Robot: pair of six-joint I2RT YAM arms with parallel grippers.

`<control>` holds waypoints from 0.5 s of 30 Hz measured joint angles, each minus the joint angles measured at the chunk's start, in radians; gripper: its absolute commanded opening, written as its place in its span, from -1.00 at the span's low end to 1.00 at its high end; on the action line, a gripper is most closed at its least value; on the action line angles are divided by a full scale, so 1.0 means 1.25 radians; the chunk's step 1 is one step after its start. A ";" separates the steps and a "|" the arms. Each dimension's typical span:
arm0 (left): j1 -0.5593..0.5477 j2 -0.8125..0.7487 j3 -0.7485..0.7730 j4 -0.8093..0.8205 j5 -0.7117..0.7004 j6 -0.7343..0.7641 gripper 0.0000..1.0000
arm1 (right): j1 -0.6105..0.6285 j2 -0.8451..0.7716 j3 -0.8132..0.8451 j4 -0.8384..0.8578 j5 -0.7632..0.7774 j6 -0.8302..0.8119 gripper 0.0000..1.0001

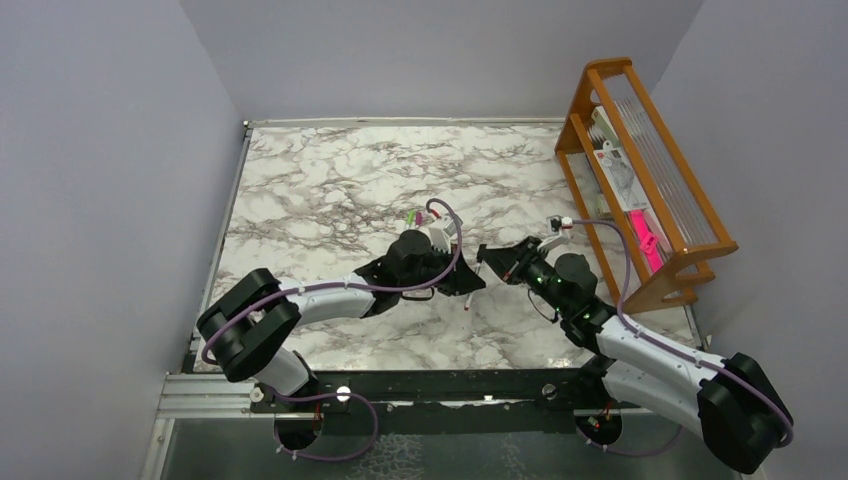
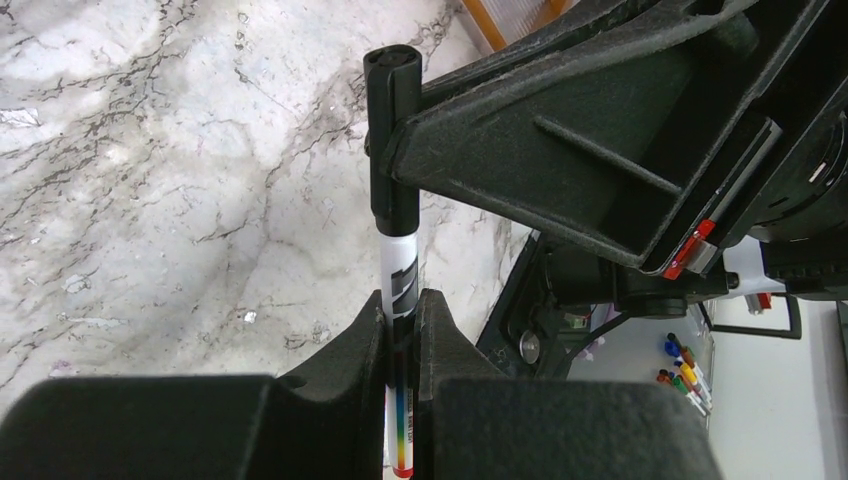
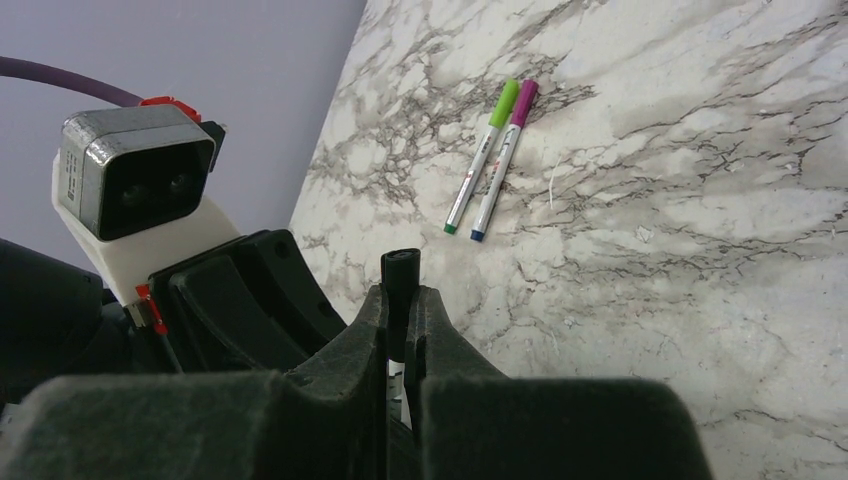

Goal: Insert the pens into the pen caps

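Observation:
My left gripper [image 2: 400,305] is shut on the silvery-white barrel of a pen [image 2: 398,265] with a rainbow stripe. The black cap [image 2: 392,130] sits on the pen's far end, and my right gripper's fingers [image 2: 560,150] clamp it from the right. In the right wrist view my right gripper [image 3: 403,300] is shut on that black cap [image 3: 402,275]. Two more pens lie side by side on the marble, one with the green cap [image 3: 482,160] on it and one with the magenta cap [image 3: 505,160] on it. In the top view both grippers meet at mid-table [image 1: 478,275].
An orange wooden rack [image 1: 640,170] stands at the right edge and holds a flat pink tool [image 1: 645,240]. The two capped pens lie just behind the left gripper [image 1: 415,215]. Several loose coloured markers [image 2: 685,375] lie beyond the table's near edge.

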 measured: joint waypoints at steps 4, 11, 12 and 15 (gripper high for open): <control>0.007 0.005 0.026 -0.032 0.011 0.010 -1.00 | -0.006 0.003 0.000 0.013 0.001 -0.001 -0.99; 0.021 0.009 0.063 -0.073 0.029 0.019 -1.00 | -0.012 0.004 0.000 0.036 0.004 -0.005 -0.99; 0.023 0.010 0.069 -0.079 0.032 0.021 -1.00 | -0.013 0.004 -0.001 0.039 0.004 -0.006 -0.99; 0.032 0.013 0.077 -0.084 0.049 0.024 -1.00 | -0.014 0.005 -0.002 0.052 0.007 -0.007 -0.99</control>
